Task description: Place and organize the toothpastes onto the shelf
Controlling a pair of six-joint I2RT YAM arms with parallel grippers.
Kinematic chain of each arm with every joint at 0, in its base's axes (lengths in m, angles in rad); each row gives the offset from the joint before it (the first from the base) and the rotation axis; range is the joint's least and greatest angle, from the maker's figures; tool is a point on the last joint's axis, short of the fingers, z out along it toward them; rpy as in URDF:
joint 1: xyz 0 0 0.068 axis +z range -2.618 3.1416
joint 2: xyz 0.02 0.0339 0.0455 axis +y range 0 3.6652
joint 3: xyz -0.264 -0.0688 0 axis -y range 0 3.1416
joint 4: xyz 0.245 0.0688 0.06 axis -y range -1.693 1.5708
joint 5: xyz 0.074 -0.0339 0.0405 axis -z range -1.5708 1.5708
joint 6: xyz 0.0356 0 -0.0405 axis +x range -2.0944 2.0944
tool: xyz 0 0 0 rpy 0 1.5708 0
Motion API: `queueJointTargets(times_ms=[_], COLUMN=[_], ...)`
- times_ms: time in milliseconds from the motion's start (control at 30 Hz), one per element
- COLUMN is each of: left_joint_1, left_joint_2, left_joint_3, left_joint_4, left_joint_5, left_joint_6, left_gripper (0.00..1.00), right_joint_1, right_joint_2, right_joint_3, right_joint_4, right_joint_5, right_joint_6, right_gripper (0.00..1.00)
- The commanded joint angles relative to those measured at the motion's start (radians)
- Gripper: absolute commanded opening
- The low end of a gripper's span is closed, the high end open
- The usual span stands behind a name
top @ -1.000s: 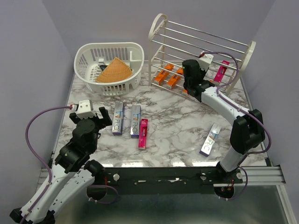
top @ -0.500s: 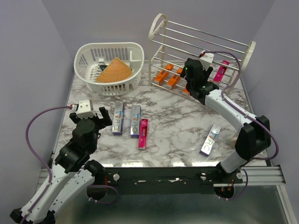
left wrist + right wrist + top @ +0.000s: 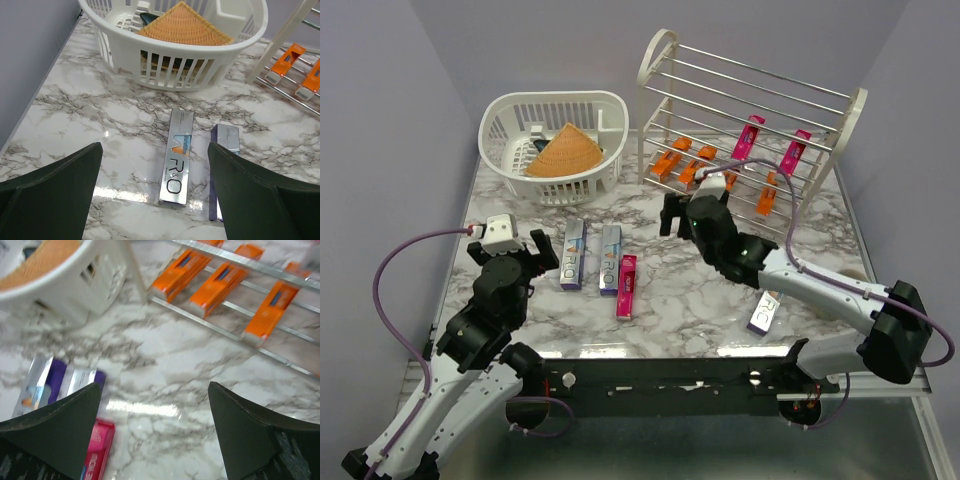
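Lavender walls (image 3: 380,120) enclose a white marble tabletop (image 3: 680,300) — glossy, grey-veined.

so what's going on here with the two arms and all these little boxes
Two robot arms are stocking toothpaste cartons onto the white shelf. Several orange cartons lie on its bottom tier, two pink cartons higher up. The right arm holds its jaws open and empty over the marble table in front of the shelf. The left arm hovers, jaws open, near two silver cartons, holding nothing. Those, a pink carton beside them and another silver carton by the right arm are not yet shelved.
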Motion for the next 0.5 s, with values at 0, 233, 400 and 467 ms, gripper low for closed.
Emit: queueJointTargets(times_ms=[0, 233, 400, 467], left_joint_1=[0.007, 0.007, 0.009, 0.009], left_joint_2=[-0.02, -0.027, -0.024, -0.027], left_joint_3=[-0.001, -0.001, -0.001, -0.001], left_joint_4=[0.011, 0.009, 0.003, 0.003], left_joint_5=[0.004, -0.007, -0.009, -0.007], left_joint_6=[0.003, 0.0, 0.0, 0.0], left_gripper=[0.99, 0.99, 0.99, 0.99], right_joint_1=[0.172, 0.43, 0.545, 0.559], right_joint_2=[-0.009, 0.119, 0.25, 0.32], right_joint_3=[-0.119, -0.178, -0.129, -0.078], right_joint_4=[0.068, 0.071, 0.025, -0.02], right_joint_5=[-0.056, 0.003, 0.023, 0.023], right_joint_6=[0.058, 0.246, 0.338, 0.369], right_gripper=[0.99, 1.0, 1.0, 1.0])
